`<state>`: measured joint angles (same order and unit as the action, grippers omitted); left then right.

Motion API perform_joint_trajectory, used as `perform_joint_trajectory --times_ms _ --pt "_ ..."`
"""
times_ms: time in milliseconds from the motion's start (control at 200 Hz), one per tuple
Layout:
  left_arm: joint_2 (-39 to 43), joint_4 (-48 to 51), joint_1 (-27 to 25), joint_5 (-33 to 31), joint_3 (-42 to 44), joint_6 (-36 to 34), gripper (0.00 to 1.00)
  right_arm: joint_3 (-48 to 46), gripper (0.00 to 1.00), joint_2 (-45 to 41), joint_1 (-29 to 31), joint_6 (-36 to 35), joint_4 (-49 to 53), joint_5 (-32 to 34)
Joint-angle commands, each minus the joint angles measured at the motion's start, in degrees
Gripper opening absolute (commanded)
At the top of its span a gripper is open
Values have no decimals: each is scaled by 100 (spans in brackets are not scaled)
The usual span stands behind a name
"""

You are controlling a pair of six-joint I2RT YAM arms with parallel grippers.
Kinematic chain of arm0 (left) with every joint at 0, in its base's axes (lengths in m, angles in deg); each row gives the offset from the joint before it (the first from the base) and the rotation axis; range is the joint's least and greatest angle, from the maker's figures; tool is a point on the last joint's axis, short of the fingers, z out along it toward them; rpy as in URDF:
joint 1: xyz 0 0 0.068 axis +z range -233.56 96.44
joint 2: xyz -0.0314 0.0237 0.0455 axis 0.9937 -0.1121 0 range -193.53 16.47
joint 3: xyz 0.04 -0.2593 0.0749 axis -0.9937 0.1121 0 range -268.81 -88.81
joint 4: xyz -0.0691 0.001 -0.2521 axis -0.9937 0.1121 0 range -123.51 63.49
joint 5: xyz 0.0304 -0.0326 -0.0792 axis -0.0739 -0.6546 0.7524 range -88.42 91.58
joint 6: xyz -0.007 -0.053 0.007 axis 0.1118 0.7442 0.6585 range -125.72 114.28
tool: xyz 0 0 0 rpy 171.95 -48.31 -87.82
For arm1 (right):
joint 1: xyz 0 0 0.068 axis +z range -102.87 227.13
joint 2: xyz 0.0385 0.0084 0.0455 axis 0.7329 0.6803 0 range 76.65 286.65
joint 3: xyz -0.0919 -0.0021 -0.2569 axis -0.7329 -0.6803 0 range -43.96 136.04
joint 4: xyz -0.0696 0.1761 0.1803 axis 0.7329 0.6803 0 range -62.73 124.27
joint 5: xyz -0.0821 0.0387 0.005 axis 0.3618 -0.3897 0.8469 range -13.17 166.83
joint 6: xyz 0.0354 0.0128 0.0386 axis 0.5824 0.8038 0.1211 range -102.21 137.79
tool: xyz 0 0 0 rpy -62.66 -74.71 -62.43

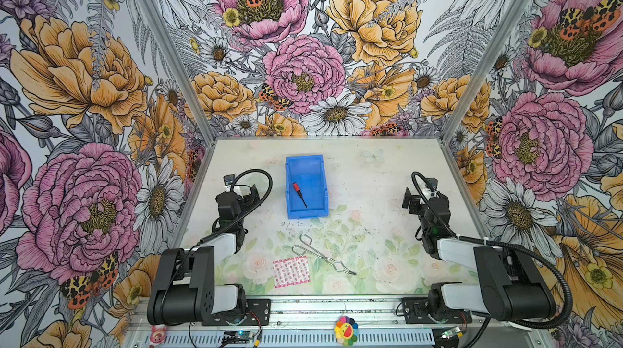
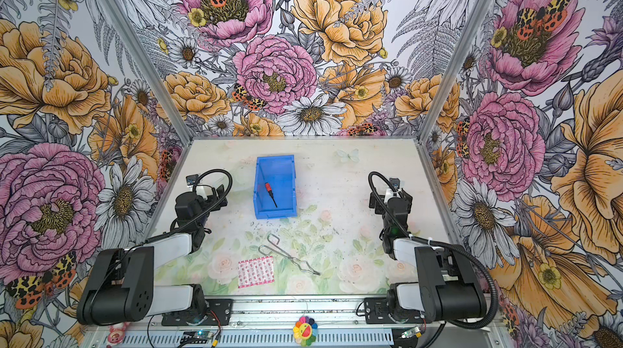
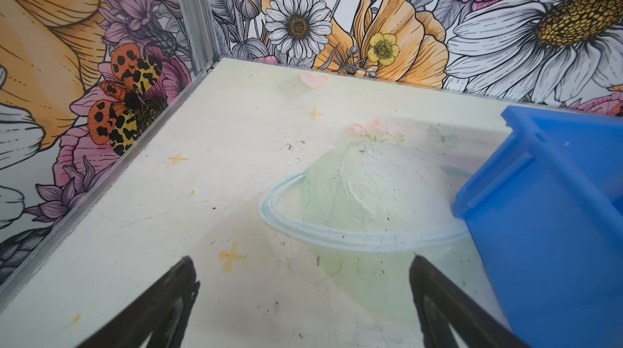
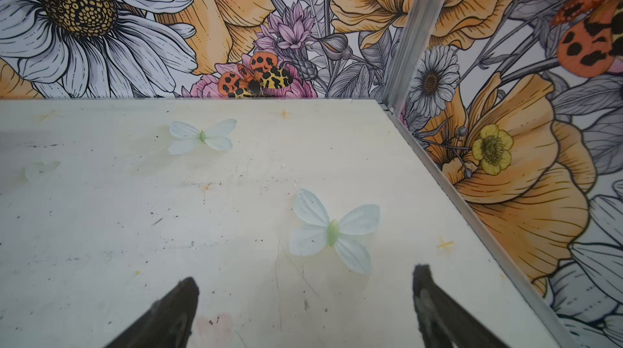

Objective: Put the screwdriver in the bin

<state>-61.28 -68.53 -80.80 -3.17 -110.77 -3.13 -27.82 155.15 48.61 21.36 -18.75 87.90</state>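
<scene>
The screwdriver (image 1: 299, 194) (image 2: 270, 194), red-handled with a thin dark shaft, lies on the floor of the blue bin (image 1: 290, 208) (image 2: 259, 210) in both top views. The bin stands upright on the table's far middle. My left gripper (image 3: 301, 270) is open and empty above the bare table, with the bin's outer wall (image 3: 546, 228) close beside it. In a top view it sits left of the bin (image 1: 251, 191). My right gripper (image 4: 305, 279) is open and empty over the table's far right part (image 1: 409, 199), well apart from the bin.
Silver wire tongs (image 1: 320, 252) and a flat pink patterned packet (image 1: 291, 271) lie on the near middle of the table. Floral walls with metal corner posts close in the back and both sides. Both arm bases sit at the front rail.
</scene>
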Motion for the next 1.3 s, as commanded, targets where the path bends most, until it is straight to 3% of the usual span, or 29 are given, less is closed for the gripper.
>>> perform_joint_trajectory --times_ms 0,145,200,275,460,1296 --pt "-358 -571 101 366 -256 -10 98 135 99 515 -84 121 -899 51" --pt "-907 -1034 -71 246 -332 -211 99 332 100 955 -111 62 -964 -78" --pt "-900 -1077 -142 184 -254 -279 99 552 99 916 -116 192 -427 109" --pt "-1131 -2000 -142 136 78 -260 99 602 99 935 -130 204 -387 132" --pt "-1100 -1898 -206 -215 58 -212 99 606 99 946 -129 197 -411 125" --pt "-1099 -1858 -312 -276 25 -338 99 577 99 940 -128 187 -468 146"
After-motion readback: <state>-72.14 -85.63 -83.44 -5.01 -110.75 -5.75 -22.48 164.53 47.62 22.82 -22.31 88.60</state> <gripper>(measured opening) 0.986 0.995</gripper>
